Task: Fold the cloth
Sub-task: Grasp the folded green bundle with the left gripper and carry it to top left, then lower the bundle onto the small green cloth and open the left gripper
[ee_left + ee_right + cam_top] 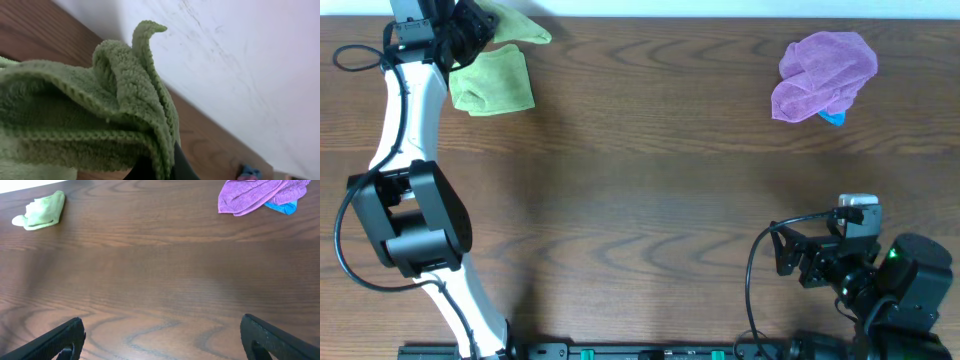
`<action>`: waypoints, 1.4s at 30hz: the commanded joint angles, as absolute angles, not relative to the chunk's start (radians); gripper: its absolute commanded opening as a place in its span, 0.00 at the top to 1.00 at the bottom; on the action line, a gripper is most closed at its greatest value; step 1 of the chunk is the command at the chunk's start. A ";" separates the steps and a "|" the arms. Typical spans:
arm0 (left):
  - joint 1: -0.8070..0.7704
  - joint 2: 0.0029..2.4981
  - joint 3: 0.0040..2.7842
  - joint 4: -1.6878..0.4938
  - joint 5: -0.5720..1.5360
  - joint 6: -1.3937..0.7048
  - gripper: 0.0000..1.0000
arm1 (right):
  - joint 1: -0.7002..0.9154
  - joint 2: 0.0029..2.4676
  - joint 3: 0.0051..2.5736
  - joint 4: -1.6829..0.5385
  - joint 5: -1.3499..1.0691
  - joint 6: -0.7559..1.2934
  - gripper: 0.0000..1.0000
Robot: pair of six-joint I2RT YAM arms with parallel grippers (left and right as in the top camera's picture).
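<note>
Currently: left gripper [468, 35] clamped tight on a bunched fold of the cloth [496, 82]; the wrist view shows the layers pinched in its jaws. The cloth hangs above the table [650, 200] about as far out as the purple cloth [825, 72], well apart from it on the left arm's side. It is crumpled with no clear long axis, its loose part just beside the gripper. Right gripper [798, 258] spread wide, holding nothing, well apart from the purple cloth toward the robot. Left arm far nearer; likely it draws the fold.
</note>
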State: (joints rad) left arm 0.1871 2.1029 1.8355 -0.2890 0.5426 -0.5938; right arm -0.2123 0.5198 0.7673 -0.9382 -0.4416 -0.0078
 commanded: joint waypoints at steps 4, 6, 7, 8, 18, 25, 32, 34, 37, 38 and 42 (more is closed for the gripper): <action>0.183 2.172 1.850 -0.295 0.525 -0.537 0.94 | -0.219 0.516 0.763 -0.939 -0.453 0.007 0.01; 0.184 2.193 1.850 -0.306 0.528 -0.532 0.94 | -0.219 0.516 0.763 -0.939 -0.453 0.007 0.01; 0.184 2.203 1.850 -0.311 0.528 -0.522 0.94 | -0.219 0.516 0.763 -0.939 -0.453 0.007 0.01; 0.184 2.212 1.850 -0.319 0.527 -0.512 0.94 | -0.219 0.516 0.763 -0.939 -0.453 0.007 0.01; 0.197 2.259 1.850 -0.363 0.474 -0.447 0.94 | -0.219 0.516 0.763 -0.939 -0.453 0.007 0.01; 0.244 2.259 1.850 -0.384 0.468 -0.420 0.94 | -0.219 0.516 0.763 -0.939 -0.453 0.007 0.01; 0.278 2.259 1.850 -0.426 0.467 -0.373 0.94 | -0.219 0.516 0.763 -0.939 -0.453 0.007 0.01; 0.282 2.259 1.850 -0.444 0.465 -0.351 0.94 | -0.219 0.516 0.763 -0.939 -0.453 0.007 0.01; 0.284 2.259 1.850 -0.474 0.435 -0.316 0.95 | -0.219 0.516 0.763 -0.939 -0.453 0.007 0.01; 0.284 2.259 1.850 -0.487 0.417 -0.308 0.94 | -0.219 0.516 0.763 -0.939 -0.453 0.006 0.01; 0.284 2.259 1.850 -0.517 0.368 -0.271 0.94 | -0.219 0.516 0.763 -0.939 -0.453 0.007 0.01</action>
